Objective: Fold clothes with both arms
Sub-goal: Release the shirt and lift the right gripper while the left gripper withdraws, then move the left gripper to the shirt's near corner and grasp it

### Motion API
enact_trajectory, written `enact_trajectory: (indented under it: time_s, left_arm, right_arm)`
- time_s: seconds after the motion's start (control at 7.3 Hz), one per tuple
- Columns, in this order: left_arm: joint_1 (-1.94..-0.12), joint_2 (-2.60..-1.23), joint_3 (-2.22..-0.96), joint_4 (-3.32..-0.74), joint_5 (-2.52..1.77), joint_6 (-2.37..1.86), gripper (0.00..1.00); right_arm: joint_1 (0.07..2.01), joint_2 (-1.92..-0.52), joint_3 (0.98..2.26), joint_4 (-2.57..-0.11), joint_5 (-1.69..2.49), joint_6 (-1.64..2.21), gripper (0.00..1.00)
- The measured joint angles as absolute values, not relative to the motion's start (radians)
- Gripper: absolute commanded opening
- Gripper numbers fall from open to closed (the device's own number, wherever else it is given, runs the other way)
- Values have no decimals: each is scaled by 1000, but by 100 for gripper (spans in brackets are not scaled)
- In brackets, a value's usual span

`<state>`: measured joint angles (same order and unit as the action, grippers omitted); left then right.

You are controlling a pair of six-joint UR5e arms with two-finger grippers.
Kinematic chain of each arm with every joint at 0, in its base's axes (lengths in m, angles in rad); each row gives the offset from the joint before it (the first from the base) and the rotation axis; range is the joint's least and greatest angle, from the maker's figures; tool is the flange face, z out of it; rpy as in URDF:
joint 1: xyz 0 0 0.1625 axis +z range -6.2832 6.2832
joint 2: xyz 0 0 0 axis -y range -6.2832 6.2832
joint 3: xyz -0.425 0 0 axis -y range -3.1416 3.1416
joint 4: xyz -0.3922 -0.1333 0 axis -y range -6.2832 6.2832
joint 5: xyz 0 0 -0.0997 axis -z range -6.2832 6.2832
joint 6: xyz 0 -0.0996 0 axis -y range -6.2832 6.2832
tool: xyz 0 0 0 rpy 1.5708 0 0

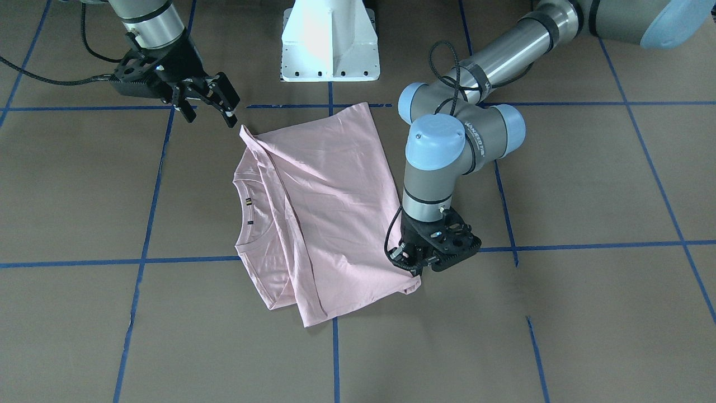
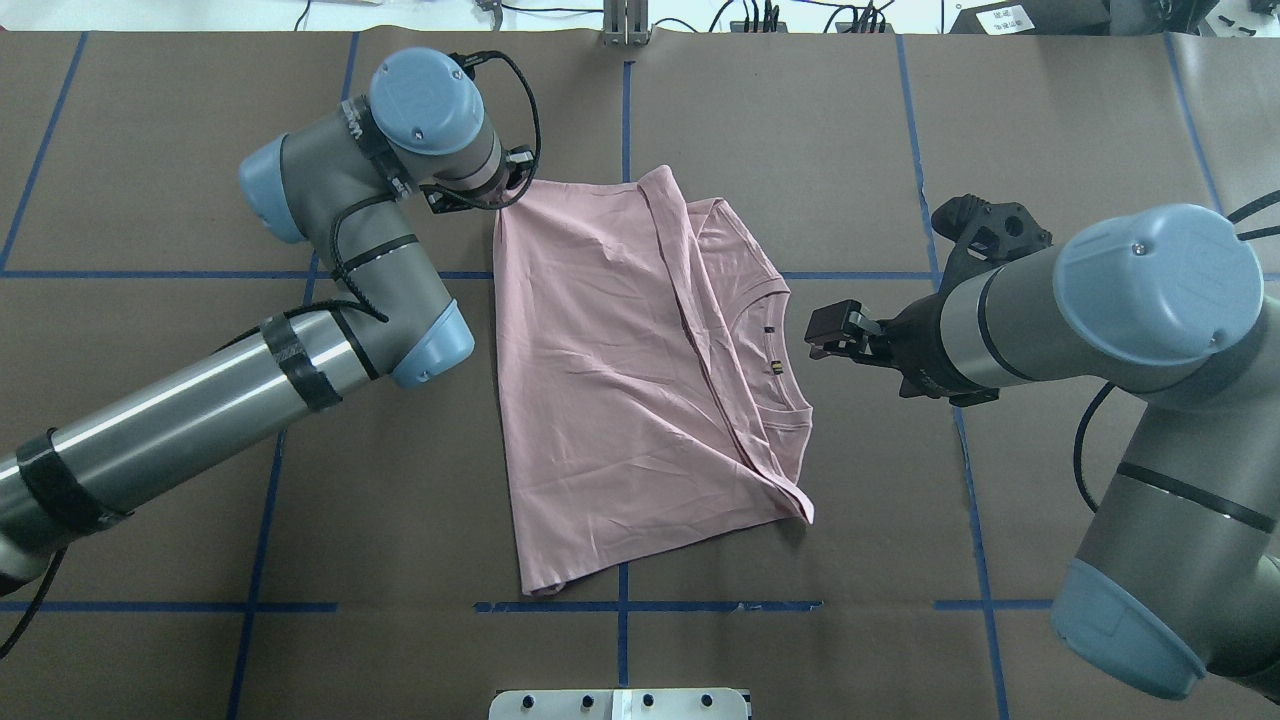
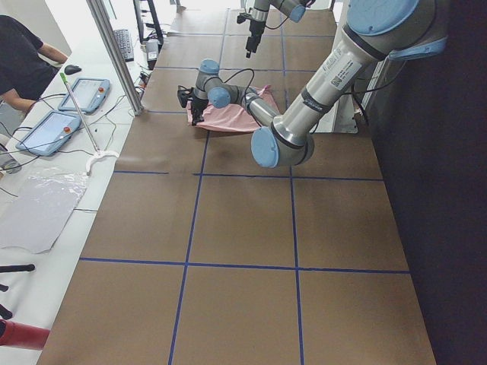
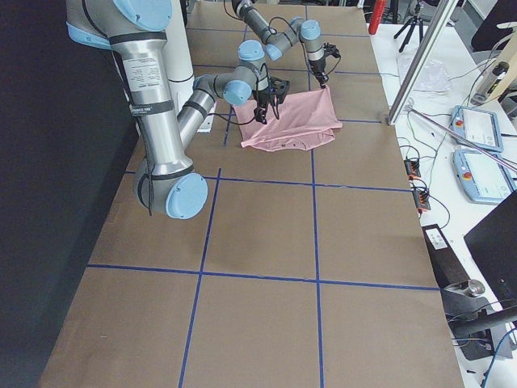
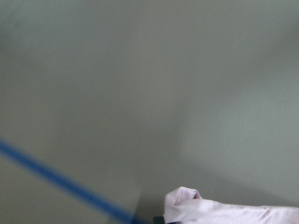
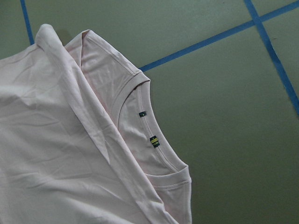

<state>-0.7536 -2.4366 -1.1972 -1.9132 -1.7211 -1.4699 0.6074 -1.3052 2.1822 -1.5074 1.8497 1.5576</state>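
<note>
The pale pink T-shirt (image 1: 330, 207) lies folded lengthwise on the brown table, print hidden, collar and neck label (image 2: 775, 365) showing at its right side. My left gripper (image 1: 408, 260) is down at the shirt's far left corner (image 2: 505, 205). Its fingers are mostly hidden under the wrist, and the left wrist view shows a bunched tip of pink cloth (image 5: 182, 200) at them, so it looks shut on that corner. My right gripper (image 1: 210, 112) is open and empty, raised just off the collar side (image 2: 825, 335). The right wrist view looks down on the collar (image 6: 140, 121).
The white pedestal base (image 1: 330, 42) stands at the robot's edge of the table. Blue tape lines (image 2: 620, 606) grid the brown surface. Tablets (image 3: 87, 91), a metal post (image 3: 114, 53) and an operator (image 3: 23, 61) are beyond the table's far side.
</note>
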Motion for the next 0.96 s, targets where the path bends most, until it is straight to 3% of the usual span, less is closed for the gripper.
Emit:
enact_trajectory:
  time_s: [0.14, 0.27, 0.41, 0.68, 0.96]
  left_arm:
    - [-773, -2488, -1099, -1973, -1698, -1431, 0]
    - [-781, -2523, -1015, -2046, -1669, -1413, 19]
    - [-784, -2539, -961, -2116, -1644, -1407, 99]
    - [-787, -2543, -933, -2177, -1615, -1381, 100]
    - [-789, -2453, -1072, -2147, -1698, -1382, 100]
  right_arm:
    - [610, -1305, 2181, -1507, 1849, 1558, 100]
    - [613, -1304, 2180, -1507, 1848, 1558, 100]
    - [615, -1303, 2179, -1507, 1846, 1558, 100]
    - [616, -1299, 2175, -1508, 1835, 1559, 100]
    - [619, -1296, 2172, -1507, 1827, 1558, 100]
